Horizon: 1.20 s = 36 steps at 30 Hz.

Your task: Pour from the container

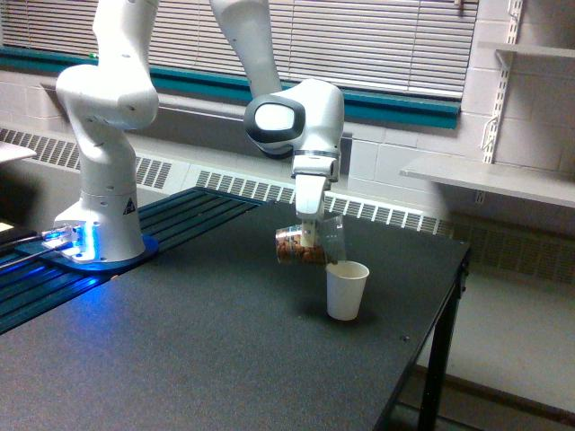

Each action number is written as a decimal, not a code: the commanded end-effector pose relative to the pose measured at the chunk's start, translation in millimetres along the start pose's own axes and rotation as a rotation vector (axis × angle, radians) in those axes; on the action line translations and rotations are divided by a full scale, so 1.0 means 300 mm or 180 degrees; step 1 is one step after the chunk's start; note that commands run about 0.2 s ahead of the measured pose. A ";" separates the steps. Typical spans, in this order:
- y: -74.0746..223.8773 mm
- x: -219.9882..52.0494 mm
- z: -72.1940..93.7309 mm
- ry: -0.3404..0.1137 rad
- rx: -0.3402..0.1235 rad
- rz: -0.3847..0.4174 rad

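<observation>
Container (310, 244) above black table (180, 359) (blinds behind)

The room is evenly and fairly dimly lit, with a cool, slightly green cast. Closed blinds (377, 36) let through soft, diffuse daylight. A strong blue glow comes from the robot base (85, 242), spilling over the dark slats beside it. The black table (198, 359) shows a dull sheen and only a faint, soft shadow under the paper cup (347, 290), below the gripper (310, 235) fingers. The picture is low in resolution and grainy, with soft edges; the clear container (310, 245) between the fingers is hard to resolve.
</observation>
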<state>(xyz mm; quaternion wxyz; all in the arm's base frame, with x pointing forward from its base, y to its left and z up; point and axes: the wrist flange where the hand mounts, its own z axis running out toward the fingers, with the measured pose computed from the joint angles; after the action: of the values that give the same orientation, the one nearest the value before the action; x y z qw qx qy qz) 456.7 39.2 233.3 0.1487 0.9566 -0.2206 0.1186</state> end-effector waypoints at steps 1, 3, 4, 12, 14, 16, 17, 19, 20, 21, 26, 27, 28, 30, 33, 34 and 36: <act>-0.007 0.018 -0.013 -0.0001 -0.0031 -0.0150; -0.009 0.021 -0.016 -0.0011 -0.0037 -0.0171; -0.010 0.022 -0.017 -0.0014 -0.0043 -0.0178; -0.003 0.021 -0.013 -0.0105 -0.0136 -0.0232; -0.003 0.022 -0.013 -0.0109 -0.0148 -0.0238; -0.001 0.024 -0.012 -0.0123 -0.0154 -0.0224; 0.000 0.024 -0.011 -0.0128 -0.0157 -0.0222; 0.003 0.026 -0.009 -0.0140 -0.0174 -0.0212; 0.006 0.026 -0.007 -0.0161 -0.0178 -0.0201; 0.006 0.026 -0.006 -0.0175 -0.0177 -0.0200; 0.007 0.027 0.001 -0.0229 -0.0179 -0.0198; 0.008 0.027 0.002 -0.0235 -0.0186 -0.0191; 0.010 0.027 0.004 -0.0253 -0.0190 -0.0178; 0.014 0.030 0.007 -0.0297 -0.0181 -0.0153; 0.015 0.032 0.011 -0.0328 -0.0188 -0.0137; 0.018 0.030 0.015 -0.0364 -0.0179 -0.0119; 0.019 0.031 0.018 -0.0387 -0.0176 -0.0106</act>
<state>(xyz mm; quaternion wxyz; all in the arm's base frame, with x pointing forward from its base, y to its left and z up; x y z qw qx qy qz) 461.0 32.4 233.2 0.1623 0.9580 -0.2278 0.0634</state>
